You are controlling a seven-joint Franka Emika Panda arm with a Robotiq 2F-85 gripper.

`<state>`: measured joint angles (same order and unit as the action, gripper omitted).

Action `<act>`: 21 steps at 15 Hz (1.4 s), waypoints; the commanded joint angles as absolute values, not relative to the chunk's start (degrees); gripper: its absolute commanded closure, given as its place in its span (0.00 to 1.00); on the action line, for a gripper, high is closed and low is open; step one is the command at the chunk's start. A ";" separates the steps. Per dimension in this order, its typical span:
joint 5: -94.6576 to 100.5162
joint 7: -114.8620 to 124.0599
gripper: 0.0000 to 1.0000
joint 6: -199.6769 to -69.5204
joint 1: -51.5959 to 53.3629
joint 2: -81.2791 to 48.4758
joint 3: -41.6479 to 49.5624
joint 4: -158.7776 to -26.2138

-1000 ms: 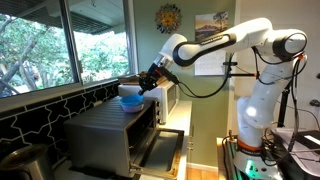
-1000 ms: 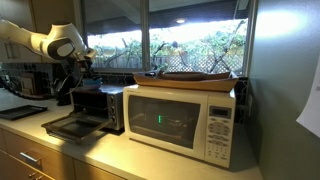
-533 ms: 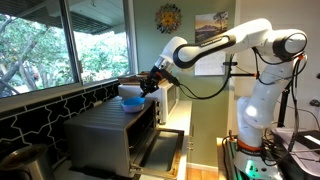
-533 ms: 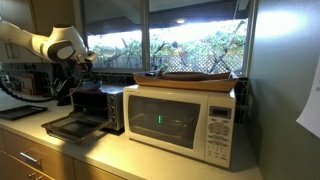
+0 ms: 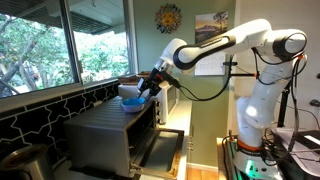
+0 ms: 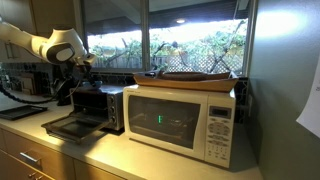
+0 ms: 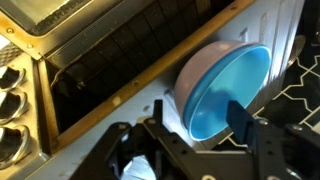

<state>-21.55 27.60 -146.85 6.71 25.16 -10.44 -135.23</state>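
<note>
Kitchen counter (image 6: 118,146), toaster oven (image 5: 108,132) with its door dropped open, and the blue bowl (image 5: 130,98) sits on its roof. Claw (image 7: 197,112) fingers are spread apart, straddling the bowl's rim, one inside, one outside.

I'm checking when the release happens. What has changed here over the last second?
The tool has opened: its jaws now stand apart on either side of the rim of the blue bowl, so the grip looks let go. The arm barely moved. The bowl stays on top of the toaster oven, whose door stays open; the microwave is unchanged.
</note>
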 commanded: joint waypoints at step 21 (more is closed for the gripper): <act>-10.10 28.13 0.55 -127.74 4.90 25.20 -12.73 -127.53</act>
<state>-11.80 27.74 -130.63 5.65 26.39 -11.65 -128.96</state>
